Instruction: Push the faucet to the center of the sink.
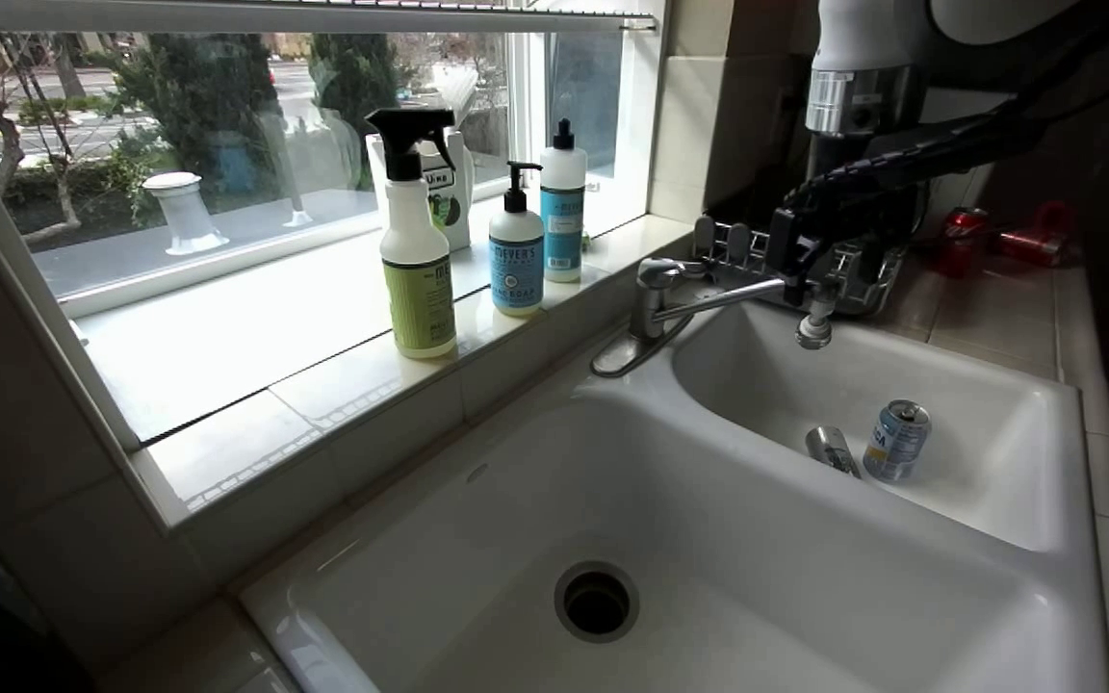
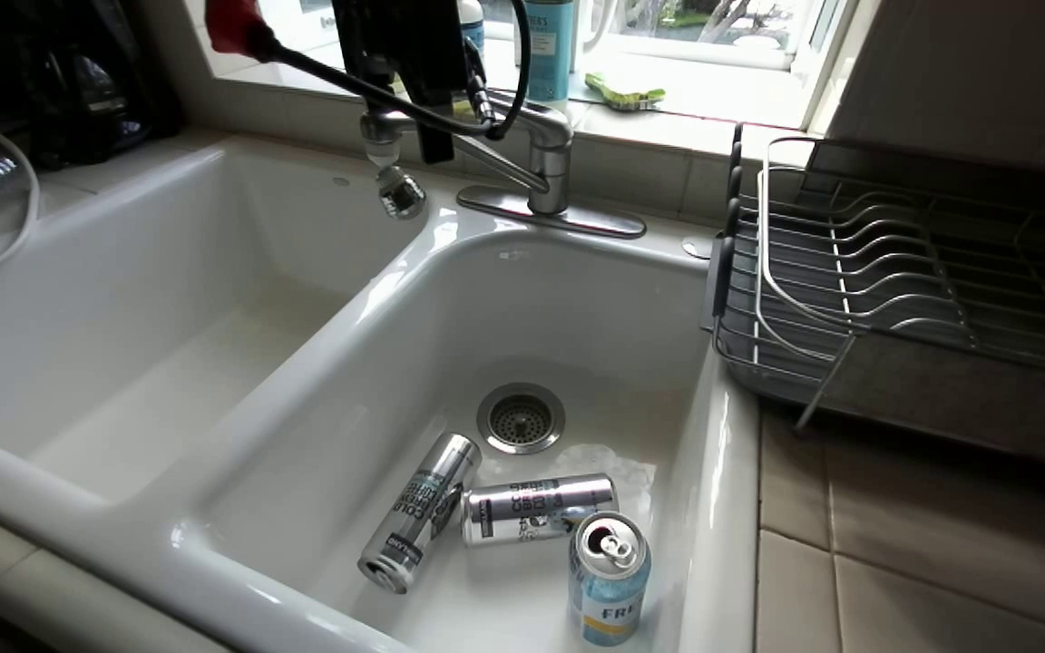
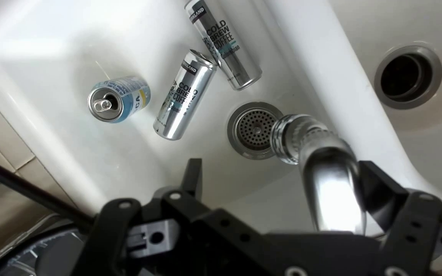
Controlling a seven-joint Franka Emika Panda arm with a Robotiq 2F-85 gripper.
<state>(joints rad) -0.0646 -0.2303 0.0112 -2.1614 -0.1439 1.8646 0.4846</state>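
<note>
The chrome faucet [image 1: 649, 298] stands on the back rim of the white double-basin sink [image 1: 766, 452]. It also shows in an exterior view [image 2: 550, 177]. Its spout [image 3: 332, 188] reaches out above the basins; in the wrist view its tip overlaps the edge of the smaller basin's drain [image 3: 254, 130], near the dividing ridge. My gripper [image 3: 282, 168] is open, with its fingers wide apart on either side of the spout. The spout lies close along the right finger in the wrist view and appears to touch it. In both exterior views the gripper [image 1: 790, 260] partly hides the spout.
Two silver cans [image 2: 423, 512] and a blue can [image 2: 610, 580] are in the smaller basin. A dish rack [image 2: 894, 281] stands beside it. A spray bottle [image 1: 420, 279] and two pump bottles [image 1: 516, 260] stand on the windowsill. Red cans [image 1: 964, 241] are on the counter.
</note>
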